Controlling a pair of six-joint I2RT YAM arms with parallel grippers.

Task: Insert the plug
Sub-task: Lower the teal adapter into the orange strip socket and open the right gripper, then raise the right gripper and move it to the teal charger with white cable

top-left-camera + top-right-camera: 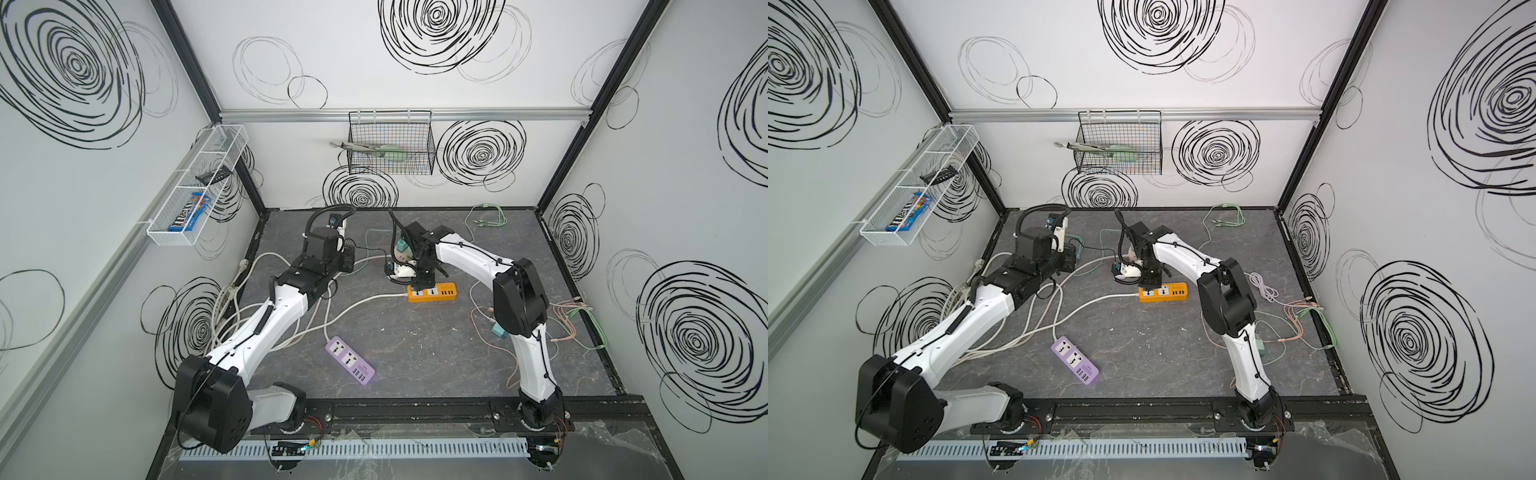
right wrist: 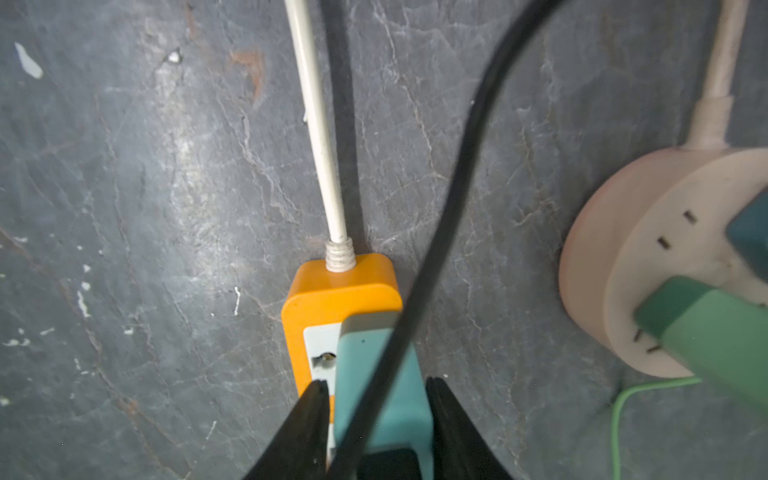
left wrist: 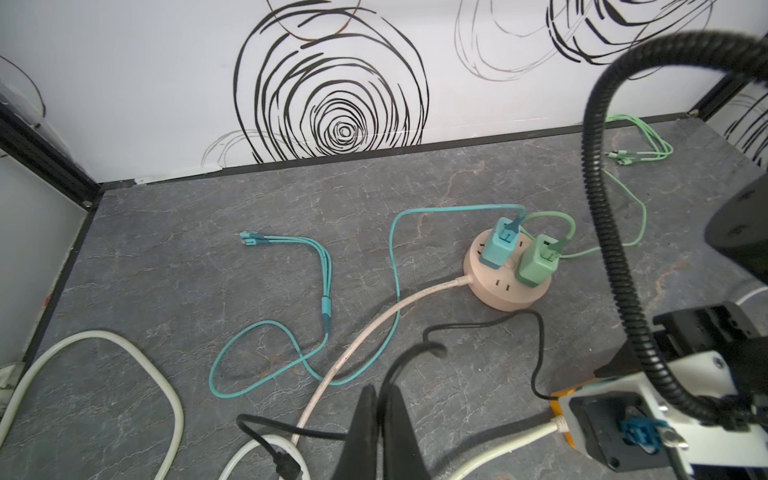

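walls (image 1: 291,166): white panels, black scribbled spirals | frame: black corner posts (image 1: 611,83), aluminium rail (image 1: 498,114) across the back wall | floor (image 1: 415,353): dark grey marbled slab | fittings: white mesh basket (image 1: 172,237) on the left wall, black wire basket (image 1: 415,166) hanging from the rail | light: even, soft shadows

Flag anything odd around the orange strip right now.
One thing: a black cable drapes diagonally across the teal plug standing on the orange power strip, passing between the fingers of the right gripper. It could snag when the gripper lifts away. Plug looks upright; whether it's fully seated isn't visible.
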